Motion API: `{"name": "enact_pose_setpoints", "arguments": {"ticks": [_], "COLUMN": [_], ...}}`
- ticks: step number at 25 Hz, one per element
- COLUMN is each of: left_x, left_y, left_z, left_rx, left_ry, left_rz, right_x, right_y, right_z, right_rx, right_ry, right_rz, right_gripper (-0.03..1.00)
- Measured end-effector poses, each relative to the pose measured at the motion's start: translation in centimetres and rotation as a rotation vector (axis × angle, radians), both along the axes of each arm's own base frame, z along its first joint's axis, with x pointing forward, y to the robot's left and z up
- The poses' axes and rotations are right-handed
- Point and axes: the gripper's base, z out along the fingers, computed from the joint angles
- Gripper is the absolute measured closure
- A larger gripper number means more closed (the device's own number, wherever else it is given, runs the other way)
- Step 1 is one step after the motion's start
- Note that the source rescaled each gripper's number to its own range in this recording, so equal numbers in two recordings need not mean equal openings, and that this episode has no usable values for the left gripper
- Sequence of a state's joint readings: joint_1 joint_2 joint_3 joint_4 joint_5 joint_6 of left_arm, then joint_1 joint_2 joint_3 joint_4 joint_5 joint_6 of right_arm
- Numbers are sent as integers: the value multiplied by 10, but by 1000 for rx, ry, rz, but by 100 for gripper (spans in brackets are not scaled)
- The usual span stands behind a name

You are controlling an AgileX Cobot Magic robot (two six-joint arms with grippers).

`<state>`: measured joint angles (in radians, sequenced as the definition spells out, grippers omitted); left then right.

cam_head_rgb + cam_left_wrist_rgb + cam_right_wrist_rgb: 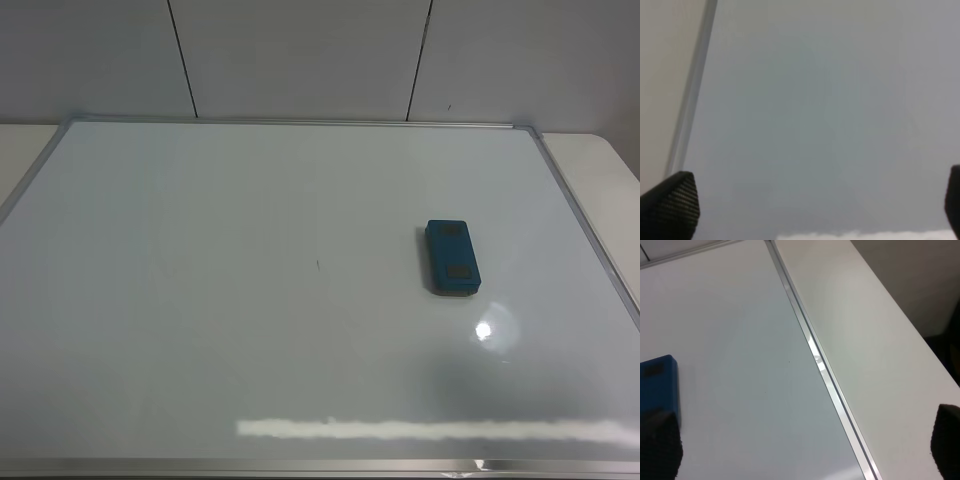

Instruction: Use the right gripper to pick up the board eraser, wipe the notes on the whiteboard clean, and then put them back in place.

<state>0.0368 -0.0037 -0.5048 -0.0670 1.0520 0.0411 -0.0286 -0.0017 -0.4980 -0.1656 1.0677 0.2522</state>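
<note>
The teal-blue board eraser (452,258) lies flat on the whiteboard (250,330), right of the middle, with two dark patches on top. No written notes show on the board; I see only a tiny dark fleck (318,265) near the centre. Neither arm appears in the exterior high view. In the right wrist view my right gripper (802,445) is open and empty over the board's right edge, with one end of the eraser (657,385) just beyond one fingertip (657,445). My left gripper (812,205) is open and empty above bare board.
The board's silver frame (825,375) runs along its right edge, with a strip of white table (880,340) beyond it. A grey panelled wall (300,55) rises behind the board. The left frame rail (690,110) shows in the left wrist view.
</note>
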Motion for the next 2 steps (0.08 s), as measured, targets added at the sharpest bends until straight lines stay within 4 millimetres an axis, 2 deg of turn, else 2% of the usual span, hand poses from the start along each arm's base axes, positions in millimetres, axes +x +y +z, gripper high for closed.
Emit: {"name": "enact_pose_setpoints", "arguments": {"ticks": [2], "left_x": [0], "left_y": [0], "left_z": [0], "left_rx": [0], "left_ry": [0], "left_rz": [0], "right_x": [0], "right_y": [0], "right_z": [0], "right_rx": [0], "right_ry": [0], "right_rz": [0], "right_gripper": [-3]}}
